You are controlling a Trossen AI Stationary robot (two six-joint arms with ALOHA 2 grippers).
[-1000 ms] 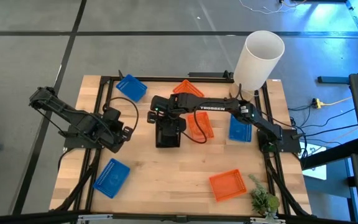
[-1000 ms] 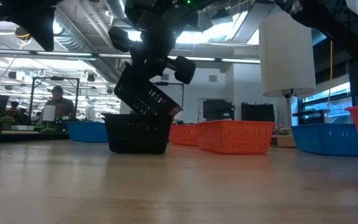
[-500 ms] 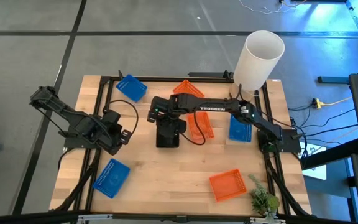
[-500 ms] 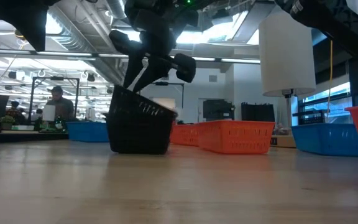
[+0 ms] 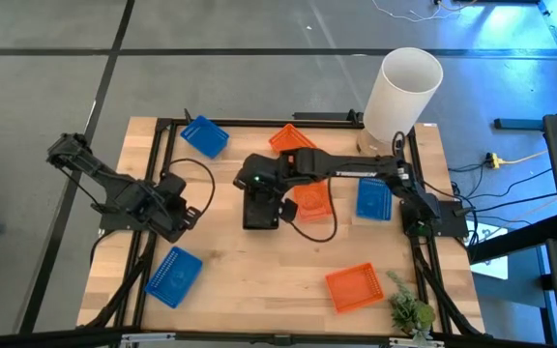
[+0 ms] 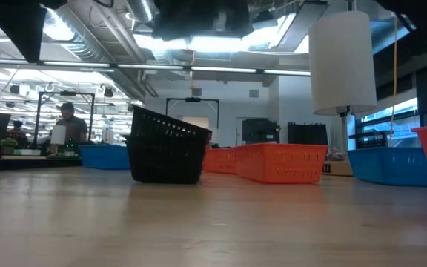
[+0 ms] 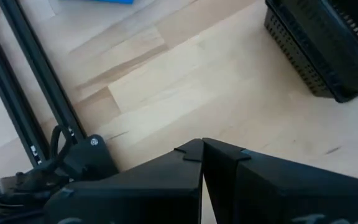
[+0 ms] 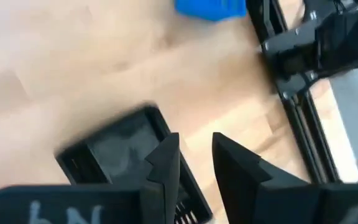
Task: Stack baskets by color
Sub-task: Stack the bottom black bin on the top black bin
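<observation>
My right pincer (image 5: 261,189) hangs over the stacked black mesh plastic baskets (image 5: 261,210) at mid-desk, fingers apart, holding nothing. The top black basket sits tilted. My left pincer (image 5: 184,215) waits shut by the left edge. Orange mesh baskets (image 5: 309,200) lie just right of the stack; a blue mesh basket (image 5: 204,136) sits toward the far edge.

Black baskets (image 5: 261,210) stacked mid-table — top one tilted; blue (image 5: 174,275) and orange (image 5: 354,287) baskets scattered.

White cylinder (image 5: 403,89), green plant (image 5: 409,311), wooden table (image 5: 259,280).
</observation>
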